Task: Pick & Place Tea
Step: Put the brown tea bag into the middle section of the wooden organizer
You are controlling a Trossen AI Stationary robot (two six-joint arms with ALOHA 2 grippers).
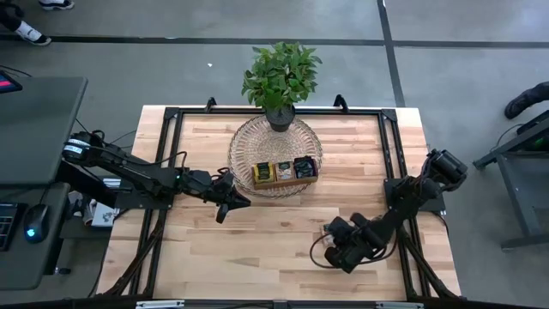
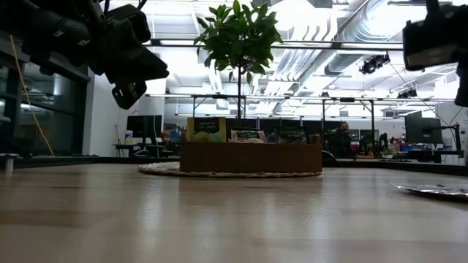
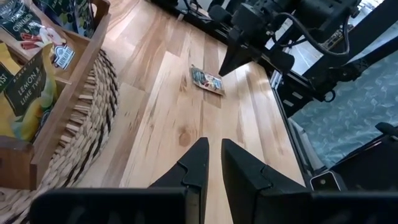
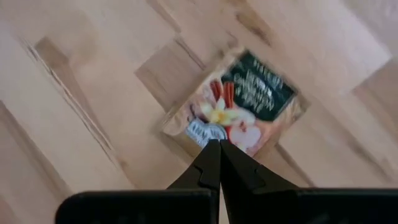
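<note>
My left fingers (image 3: 209,163) are sitting nearest the lens, nearly closed and gripping nothing, hanging above bare bench (image 1: 257,245) just beside the woven mat (image 1: 244,142). My right fingers (image 4: 218,158) are pinched fully closed, tips pointing down at the loose tea sachet (image 4: 239,102), which is lying flat on the bench directly under them and skewed across the plank grain. In the high view that spot is under the right arm (image 1: 364,236), well apart from the left fingers, so I judge the right arm the nearer for the pick. The fingers would need to be opening first; a flat sachet offers little edge.

Containers, left to right: the wooden tray (image 1: 285,181) on the mat is holding upright sachets, yellow-green (image 1: 262,172), then a mid one (image 1: 282,170), then dark (image 1: 303,167). The potted plant (image 1: 280,77) is standing behind.
</note>
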